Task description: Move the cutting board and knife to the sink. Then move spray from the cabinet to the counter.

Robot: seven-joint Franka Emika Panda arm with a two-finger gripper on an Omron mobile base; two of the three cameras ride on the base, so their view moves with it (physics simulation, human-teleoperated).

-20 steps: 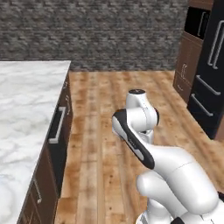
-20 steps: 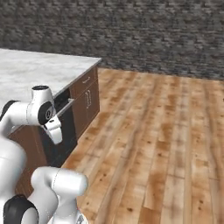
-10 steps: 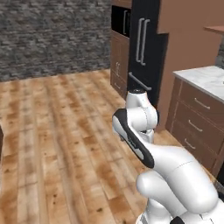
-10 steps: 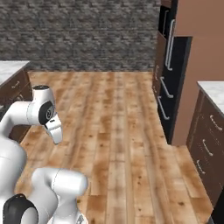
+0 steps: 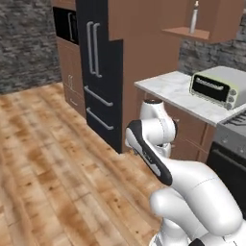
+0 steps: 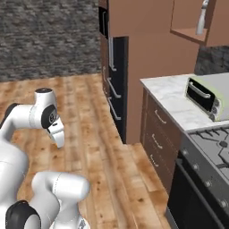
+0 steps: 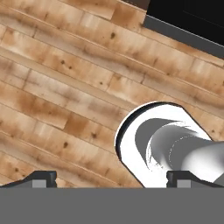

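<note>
The gripper points down at the wooden floor, jaws wide apart, holding nothing; the spray stands in the cabinet, far right.

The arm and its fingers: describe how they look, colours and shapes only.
The arm is glossy white with rounded, bulbous links and dark bands at the joints, one black stripe curving along a link. No cables show. The fingers appear in the hand view as two small dark, blocky tips.

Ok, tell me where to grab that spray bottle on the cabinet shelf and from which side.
Grip the spray around its narrow body below the trigger head, coming level from the cabinet's open front. It stands upright on the shelf with wood behind it, so only the front looks free.
</note>
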